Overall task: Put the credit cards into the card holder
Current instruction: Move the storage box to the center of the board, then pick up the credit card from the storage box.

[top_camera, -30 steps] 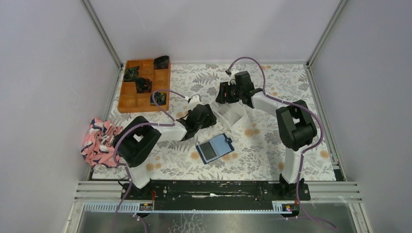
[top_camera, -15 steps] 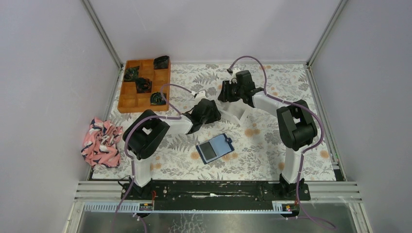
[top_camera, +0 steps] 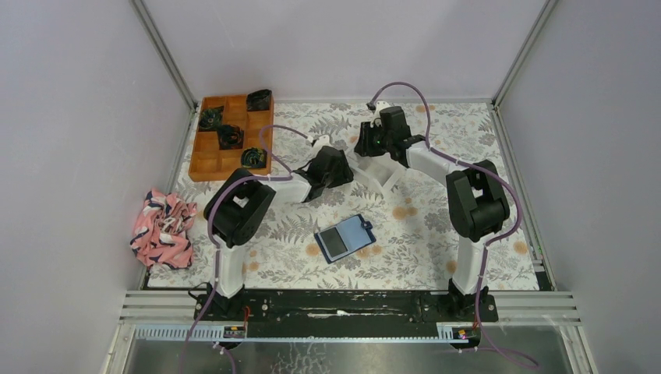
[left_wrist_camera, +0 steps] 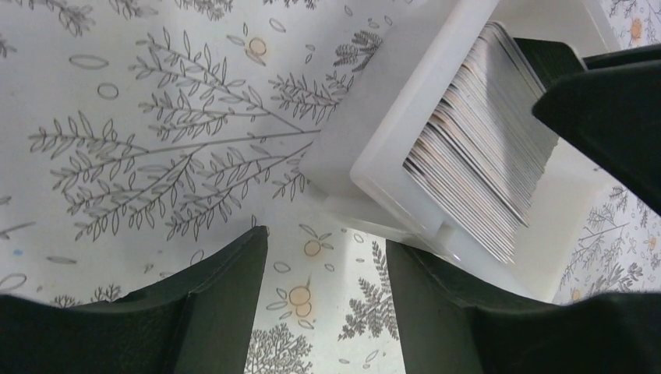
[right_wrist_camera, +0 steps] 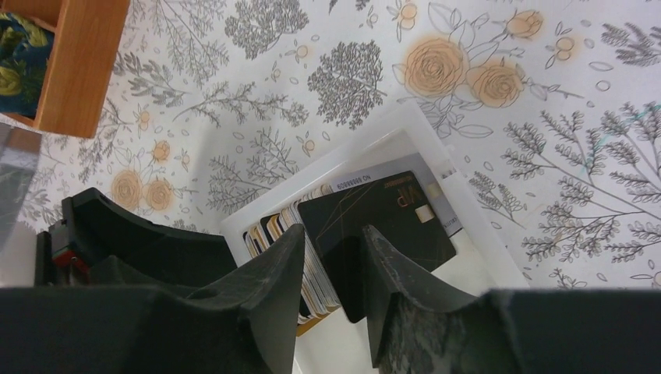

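The credit cards (left_wrist_camera: 483, 148) are stacked on edge in a white box (left_wrist_camera: 366, 117) at the far middle of the surface (top_camera: 436, 241); the dark card (right_wrist_camera: 390, 222) in front is straddled by the right gripper (right_wrist_camera: 334, 234), jaws apart, nothing clamped; several cards could be pinched together, or the light box dragged; the left gripper (left_wrist_camera: 326, 241) is held open, empty, beside the box; the card holder (top_camera: 344, 238) is laid open well apart, nearer the arms; "VIP" seems printed on the dark card, and "NO 8888…" on a pale strip behind.

Bright, even light, soft shadows; wrist foregrounds seem slightly blurred.
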Robot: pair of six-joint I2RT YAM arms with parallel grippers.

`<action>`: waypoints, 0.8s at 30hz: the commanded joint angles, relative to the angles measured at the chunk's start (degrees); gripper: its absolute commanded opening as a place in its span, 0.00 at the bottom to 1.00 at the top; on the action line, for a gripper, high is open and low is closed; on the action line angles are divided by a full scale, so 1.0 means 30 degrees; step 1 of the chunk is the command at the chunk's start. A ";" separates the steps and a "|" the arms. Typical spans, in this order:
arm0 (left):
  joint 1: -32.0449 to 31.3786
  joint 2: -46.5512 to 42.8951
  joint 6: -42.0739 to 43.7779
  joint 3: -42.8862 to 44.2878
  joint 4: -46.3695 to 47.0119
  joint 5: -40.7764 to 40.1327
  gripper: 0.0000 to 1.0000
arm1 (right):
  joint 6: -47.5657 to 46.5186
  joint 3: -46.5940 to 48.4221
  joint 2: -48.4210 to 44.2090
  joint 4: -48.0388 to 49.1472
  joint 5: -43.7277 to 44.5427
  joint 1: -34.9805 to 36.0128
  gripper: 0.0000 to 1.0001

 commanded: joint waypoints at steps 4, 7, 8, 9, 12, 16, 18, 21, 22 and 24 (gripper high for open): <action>0.0569 0.0890 0.0907 0.2276 0.0531 0.0223 0.65 | -0.0341 0.1478 0.0240 -0.1036 -0.0078 0.0118 0.33; 0.0609 0.1171 0.1127 0.2852 0.0346 0.0310 0.65 | -0.0566 0.1710 0.0310 -0.1142 0.0302 0.0111 0.28; 0.0640 0.1248 0.1199 0.2992 0.0296 0.0307 0.65 | -0.0683 0.1712 0.0285 -0.1148 0.0479 0.0118 0.27; 0.0644 0.1258 0.1274 0.3123 0.0238 0.0322 0.65 | -0.0815 0.1748 0.0264 -0.1182 0.0688 0.0100 0.26; 0.0695 0.1368 0.1489 0.3447 0.0065 0.0323 0.65 | -0.1165 0.1928 0.0282 -0.1356 0.1464 0.0113 0.14; 0.0760 0.1231 0.1651 0.3572 -0.0124 0.0334 0.65 | -0.1690 0.1843 0.0072 -0.1057 0.2958 0.0103 0.00; 0.0790 0.0982 0.1724 0.3396 -0.0177 0.0232 0.66 | -0.1986 0.1696 -0.0101 -0.0821 0.3588 0.0112 0.00; 0.0822 0.0489 0.1770 0.3039 -0.0150 0.0140 0.66 | -0.2361 0.1518 -0.0367 -0.0465 0.4443 0.0118 0.00; 0.0806 0.0277 0.1785 0.2928 -0.0161 0.0140 0.66 | -0.2446 0.1417 -0.0491 -0.0283 0.4677 0.0119 0.00; 0.0809 -0.0103 0.1827 0.2705 -0.0205 0.0088 0.67 | -0.2614 0.1226 -0.0768 0.0103 0.5139 0.0095 0.00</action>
